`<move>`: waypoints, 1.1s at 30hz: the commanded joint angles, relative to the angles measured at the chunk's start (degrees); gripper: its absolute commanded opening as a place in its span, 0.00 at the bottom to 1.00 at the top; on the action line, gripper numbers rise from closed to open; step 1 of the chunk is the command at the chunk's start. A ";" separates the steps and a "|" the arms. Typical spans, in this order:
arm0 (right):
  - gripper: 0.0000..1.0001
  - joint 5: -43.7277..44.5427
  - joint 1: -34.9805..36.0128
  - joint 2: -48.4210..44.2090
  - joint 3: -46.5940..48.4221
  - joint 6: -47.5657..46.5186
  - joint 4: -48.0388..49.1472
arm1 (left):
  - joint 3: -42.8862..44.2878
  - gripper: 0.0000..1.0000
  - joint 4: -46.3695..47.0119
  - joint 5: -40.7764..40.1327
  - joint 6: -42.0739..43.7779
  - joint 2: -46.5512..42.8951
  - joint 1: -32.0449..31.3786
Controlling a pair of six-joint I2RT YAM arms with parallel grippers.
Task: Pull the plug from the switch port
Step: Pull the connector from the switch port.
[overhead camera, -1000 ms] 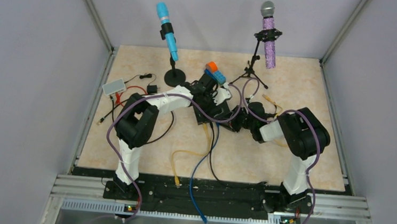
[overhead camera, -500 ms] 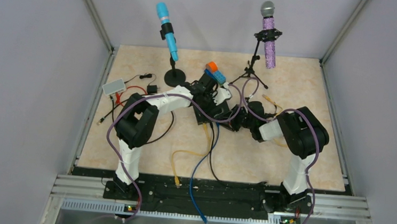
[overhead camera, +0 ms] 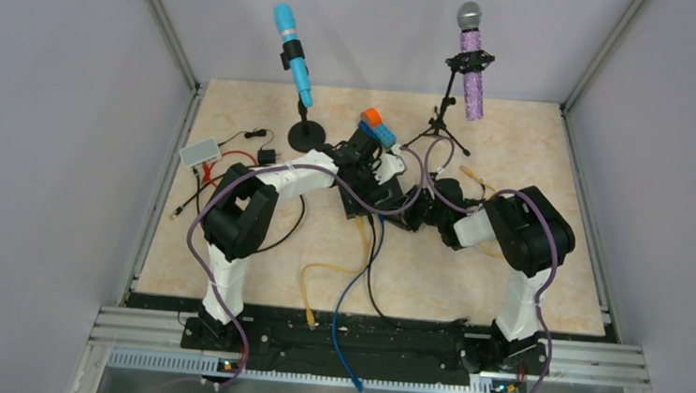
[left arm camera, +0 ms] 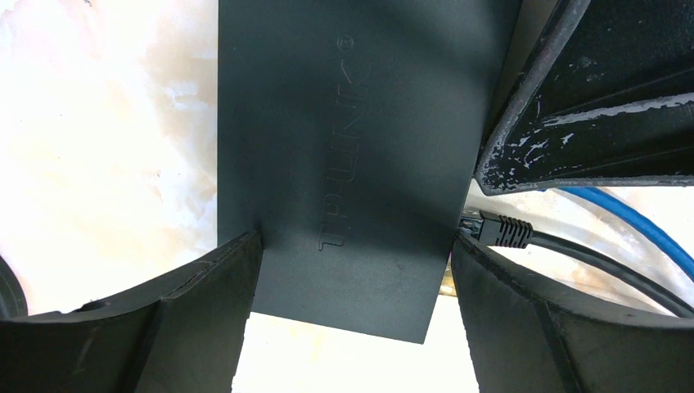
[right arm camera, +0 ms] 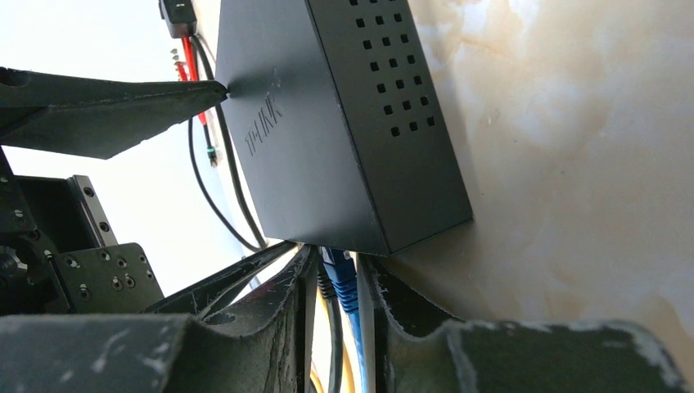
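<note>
The flat black switch box [overhead camera: 396,212] lies mid-table and fills the left wrist view [left arm camera: 344,164]. My left gripper [left arm camera: 352,319] is shut across its width, one finger on each long edge. Cables enter the switch port edge [right arm camera: 344,246]. A blue plug [right arm camera: 340,274] sits in a port, with a black plug [left arm camera: 501,230] in the port beside it. My right gripper [right arm camera: 340,319] is closed narrowly around the blue plug right at the box edge, with thin slivers of light on both sides. In the top view the right gripper [overhead camera: 418,217] meets the box from the right.
Blue [overhead camera: 345,309], yellow [overhead camera: 320,269] and black [overhead camera: 371,287] cables trail toward the near edge. A blue microphone on a stand [overhead camera: 294,56] and a purple one [overhead camera: 472,65] stand at the back. A small white box [overhead camera: 199,153] with red and black leads lies at the left.
The right arm has shifted slightly left toward the switch box. The left arm and the box have not moved.
</note>
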 commanded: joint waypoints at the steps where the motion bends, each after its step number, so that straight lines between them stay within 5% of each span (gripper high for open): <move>1: 0.28 3.38 0.27 1.64 -0.04 0.41 -1.24 | -2.21 0.89 -3.58 2.67 -1.49 2.08 -0.23; 15: 0.20 5.17 0.27 1.96 0.61 2.09 -1.99 | -2.24 0.88 -3.80 3.04 -1.63 1.98 -0.18; 26: 0.00 6.31 0.27 -0.16 0.26 -1.33 -5.01 | -2.27 0.88 -3.86 3.21 -1.69 1.98 -0.16; 33: 0.00 6.10 0.39 -0.51 -0.09 -3.09 -5.81 | -3.16 0.89 -4.21 4.28 -2.08 1.31 -0.21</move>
